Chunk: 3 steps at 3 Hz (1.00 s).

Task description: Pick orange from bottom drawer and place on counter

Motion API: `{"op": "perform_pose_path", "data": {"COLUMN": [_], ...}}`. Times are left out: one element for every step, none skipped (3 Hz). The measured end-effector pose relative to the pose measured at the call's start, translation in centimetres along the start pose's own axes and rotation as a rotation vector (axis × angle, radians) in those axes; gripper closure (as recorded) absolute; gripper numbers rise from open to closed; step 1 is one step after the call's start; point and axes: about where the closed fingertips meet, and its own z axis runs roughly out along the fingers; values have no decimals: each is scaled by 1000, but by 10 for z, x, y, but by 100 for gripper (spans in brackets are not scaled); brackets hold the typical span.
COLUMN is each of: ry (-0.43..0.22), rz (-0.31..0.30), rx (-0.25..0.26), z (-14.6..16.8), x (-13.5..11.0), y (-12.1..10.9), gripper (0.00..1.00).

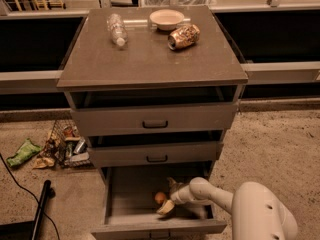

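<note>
in the camera view, the bottom drawer (122, 204) is seen pulled open, and the orange (160, 198) is found on its grey floor, near the middle. the gripper (166, 197) is reached down into the drawer from the right. its fingers are held apart, with the orange between them. on the counter (150, 64) a plastic bottle (116, 29), a bowl (166, 19) and a crushed can (183, 36) are laid.
</note>
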Motion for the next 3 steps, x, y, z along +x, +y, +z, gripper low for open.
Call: {"op": "perform_pose_path", "data": {"ry": [-6,-25,-48], "rz": [-15,-20,-21], "rx": [4,5,0], "z": [7,11,10], "x": [3,5,5], "y": [-2,-4,-4], "gripper": [19,50,73]}}
